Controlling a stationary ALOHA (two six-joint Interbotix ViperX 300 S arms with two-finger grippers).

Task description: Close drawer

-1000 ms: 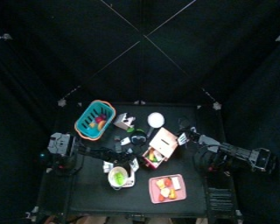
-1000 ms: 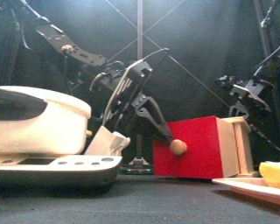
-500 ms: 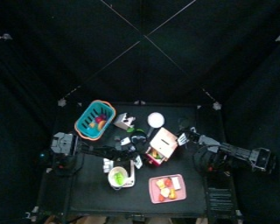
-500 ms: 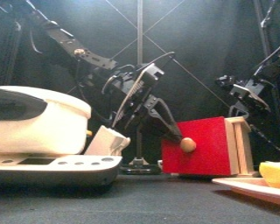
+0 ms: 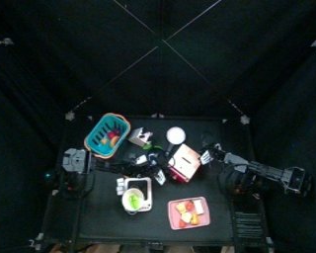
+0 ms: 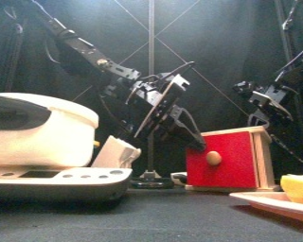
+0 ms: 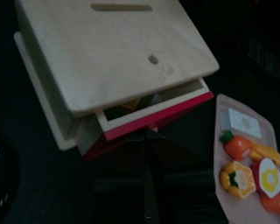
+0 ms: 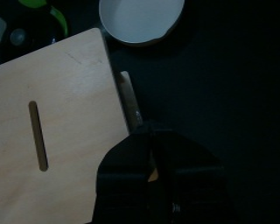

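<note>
The drawer (image 7: 156, 119) has a red front with a round wooden knob (image 6: 212, 158). It sits almost fully inside the pale tan-topped box (image 7: 108, 52), with a thin gap left. In the top view the box (image 5: 186, 158) stands at mid-table. My left gripper (image 6: 192, 140) hangs just left of the knob and close to the drawer front, and its jaws look shut. It also shows in the top view (image 5: 160, 177). My right gripper (image 8: 150, 150) is shut and rests at the box's far side edge, on the box's right in the top view (image 5: 211, 155).
A teal basket (image 5: 108, 134) stands at the back left and a white bowl (image 5: 177, 134) behind the box. A pink tray of food (image 5: 189, 211) lies at the front. A white appliance (image 6: 41, 128) fills the front view's left. A green item (image 5: 131, 199) lies front left.
The drawer has slid into the box, from well out to nearly shut. My left gripper followed it toward the box. The right arm has not moved.
</note>
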